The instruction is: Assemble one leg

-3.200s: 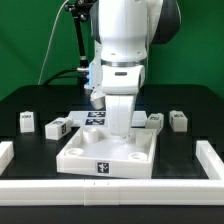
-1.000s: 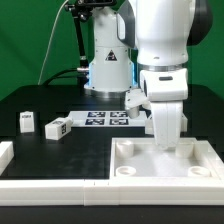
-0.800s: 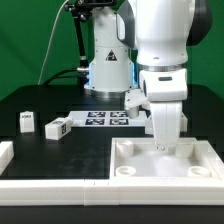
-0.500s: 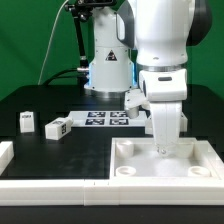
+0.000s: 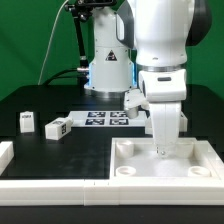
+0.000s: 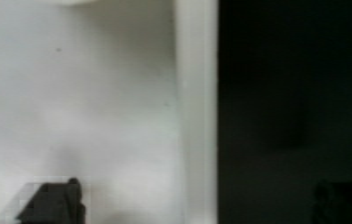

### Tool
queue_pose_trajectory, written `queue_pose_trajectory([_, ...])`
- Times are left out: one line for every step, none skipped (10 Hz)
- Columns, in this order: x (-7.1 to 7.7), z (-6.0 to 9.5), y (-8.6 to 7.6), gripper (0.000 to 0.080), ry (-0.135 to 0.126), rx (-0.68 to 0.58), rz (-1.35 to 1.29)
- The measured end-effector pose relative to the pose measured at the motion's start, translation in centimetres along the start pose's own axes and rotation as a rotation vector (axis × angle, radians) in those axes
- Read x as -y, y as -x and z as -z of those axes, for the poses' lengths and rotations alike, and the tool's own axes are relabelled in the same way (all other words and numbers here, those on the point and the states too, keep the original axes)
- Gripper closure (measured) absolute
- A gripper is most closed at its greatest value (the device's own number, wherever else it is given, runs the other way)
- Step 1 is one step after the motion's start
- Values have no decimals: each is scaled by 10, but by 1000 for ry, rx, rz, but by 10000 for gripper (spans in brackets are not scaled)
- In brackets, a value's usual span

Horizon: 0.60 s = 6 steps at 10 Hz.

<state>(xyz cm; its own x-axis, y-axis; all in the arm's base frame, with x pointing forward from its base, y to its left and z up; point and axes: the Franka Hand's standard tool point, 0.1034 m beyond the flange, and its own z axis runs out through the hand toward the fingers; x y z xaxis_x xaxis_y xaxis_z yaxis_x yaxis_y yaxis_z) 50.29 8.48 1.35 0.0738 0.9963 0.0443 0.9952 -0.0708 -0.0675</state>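
The large white tray-like piece (image 5: 140, 168) lies at the front on the exterior view's right, against the white barrier. My gripper (image 5: 163, 150) points straight down at its far wall. In the wrist view the fingertips (image 6: 52, 202) stand wide apart, one over the white surface (image 6: 84, 90) and one over the black table, with the tray's wall between them, so my gripper (image 6: 198, 203) is open. Two legs, small white blocks with tags, lie on the exterior view's left: one (image 5: 26, 122) further out, one (image 5: 57, 127) nearer the middle. Any other legs are hidden behind my arm.
The marker board (image 5: 103, 118) lies flat at the table's middle, behind the tray. A low white barrier (image 5: 50, 182) runs along the front edge, with a short piece (image 5: 5, 151) on the exterior view's left. The robot base stands behind.
Since the oldest frame the tray and my arm have shifted from the table's middle to the front on the exterior view's right. Over the last second nothing visibly moves.
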Motion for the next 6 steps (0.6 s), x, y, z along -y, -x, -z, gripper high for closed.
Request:
queue_pose_trajectory([5, 9, -1, 150, 7, 3, -49])
queue_pose_trajectory([15, 18, -2, 150, 11, 9, -85])
queue_pose_trajectory([26, 28, -4, 150, 17, 16, -128])
queue_pose_trajectory([36, 39, -7, 150, 20, 24, -159])
queue_pose_trajectory([45, 45, -8, 150, 8, 36, -194])
queue_pose_trajectory([45, 47, -8, 150, 24, 30, -229])
